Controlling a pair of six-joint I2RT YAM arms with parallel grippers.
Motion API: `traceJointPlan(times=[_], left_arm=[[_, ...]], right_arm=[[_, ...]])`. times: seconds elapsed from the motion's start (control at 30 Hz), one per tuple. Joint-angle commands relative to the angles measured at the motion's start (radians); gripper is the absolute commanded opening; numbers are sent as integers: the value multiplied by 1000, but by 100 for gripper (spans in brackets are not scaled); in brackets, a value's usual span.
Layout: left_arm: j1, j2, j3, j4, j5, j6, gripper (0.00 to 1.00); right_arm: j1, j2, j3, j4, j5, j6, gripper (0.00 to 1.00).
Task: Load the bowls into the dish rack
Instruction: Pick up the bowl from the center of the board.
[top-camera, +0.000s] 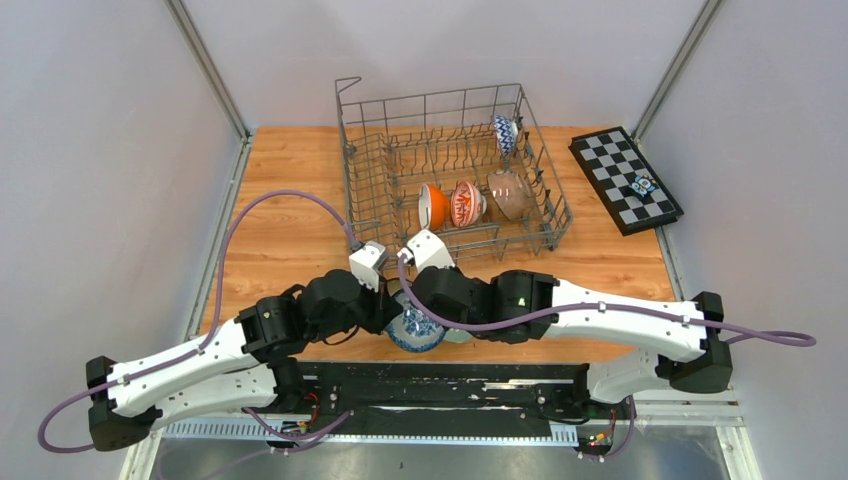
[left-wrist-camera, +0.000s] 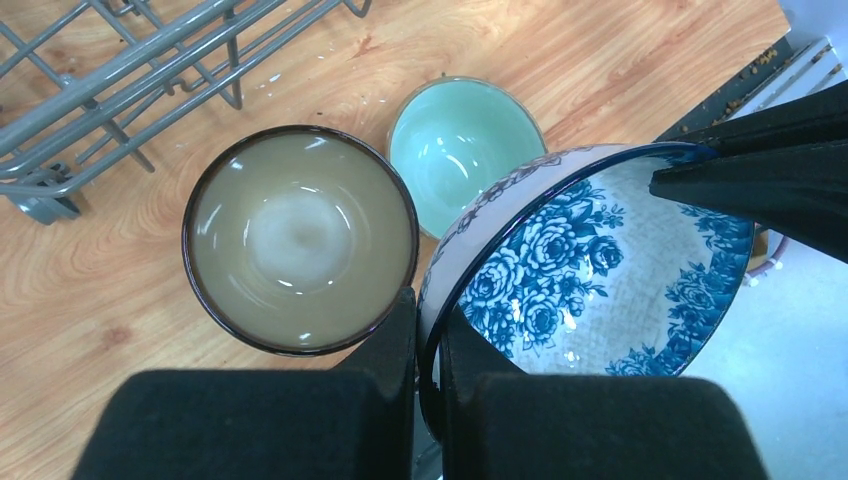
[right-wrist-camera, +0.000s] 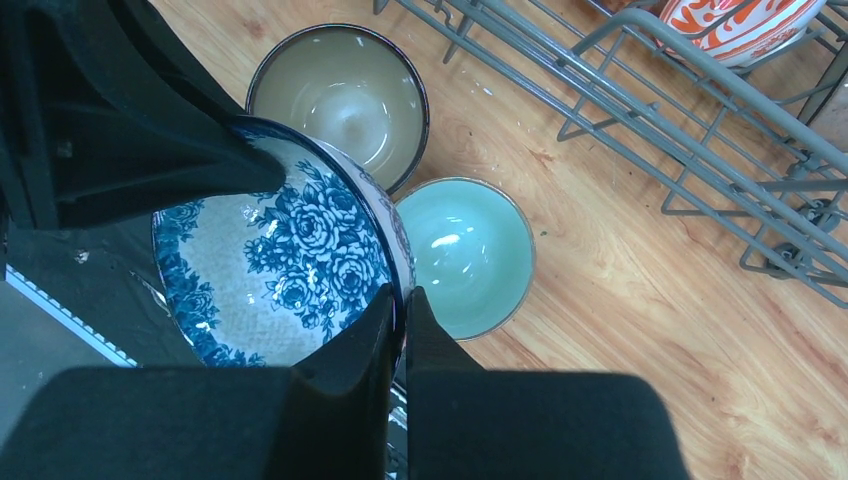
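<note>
1. Wood-grain table (top-camera: 290, 190) fills the middle of the top view, with grey walls around it; the dish rack (top-camera: 345, 160) stands at upper centre and a black-and-white chequered board (top-camera: 612, 170) lies at the right edge
2. At bottom centre of that view, between the two wrists and over the near edge of the table, sits the blue rose-patterned bowl (top-camera: 412, 330), tilted and apparently lifted off the wood
3. Both arms have hold of it: the left gripper (left-wrist-camera: 428, 340) is pinched tight on the rim at the bottom of the left wrist view, and the right gripper (right-wrist-camera: 400, 305) is pinched just as tight further along the same rim
4. This looks like a hand-over of one bowl from arm to arm, part-way through loading
5. Next, by that reading, one gripper must let go while the other keeps its pinch, and the holding arm must carry the bowl up the frame to a free row of tines and set it on edge
6. Risk: a thin rim pinch on glazed ceramic may slip when the bowl's weight shifts to one arm
7. Inside the rack, an orange bowl (top-camera: 432, 207), a red-and-white patterned bowl (top-camera: 466, 203) and a brownish bowl (top-camera: 507, 194) stand in a row; a blue-and-white patterned bowl (top-camera: 505, 133) stands at the far right corner
8. Outside it, upright and empty on the wood, wait a dark-rimmed beige bowl (left-wrist-camera: 300, 238) and a pale green bowl (left-wrist-camera: 455, 150), close beside each other
</note>
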Motion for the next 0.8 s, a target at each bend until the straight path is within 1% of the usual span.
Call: traceJointPlan(times=[0.0,0.03,0.07,0.17,0.2,0.27,0.37,0.4,0.43,0.53,0.67,0.77], left_arm=[[-9,-28,-16,65,19,7,0],[-9,-34,-23,77,17,5,0],[-9,-42,-30,89,11,3,0],[-9,-64,-41,115,-4,-1,0],[-10,-70,-43,122,-6,-1,0],[-7,-80,-47,143,-12,1,0],[-4,-93,-55,177,-18,6,0],[1,-95,-57,192,-12,8,0],[26,-99,-72,230,22,9,0],[72,-111,-96,301,81,1,0],[144,-144,-141,414,174,-29,0],[186,-170,-168,475,212,-53,0]], right_arm=[[11,-48,-26,11,35,3,6],[11,-62,-38,18,36,3,12],[10,-77,-49,28,38,3,20],[10,-138,-93,61,38,1,39],[10,-163,-114,78,35,1,43],[9,-218,-163,141,26,-2,52],[7,-301,-237,213,6,-1,69],[6,-324,-253,232,0,1,75],[0,-386,-292,282,-34,0,84],[-4,-435,-333,346,-85,-6,92],[-8,-475,-368,408,-133,-6,96],[-11,-499,-396,458,-157,1,98]])
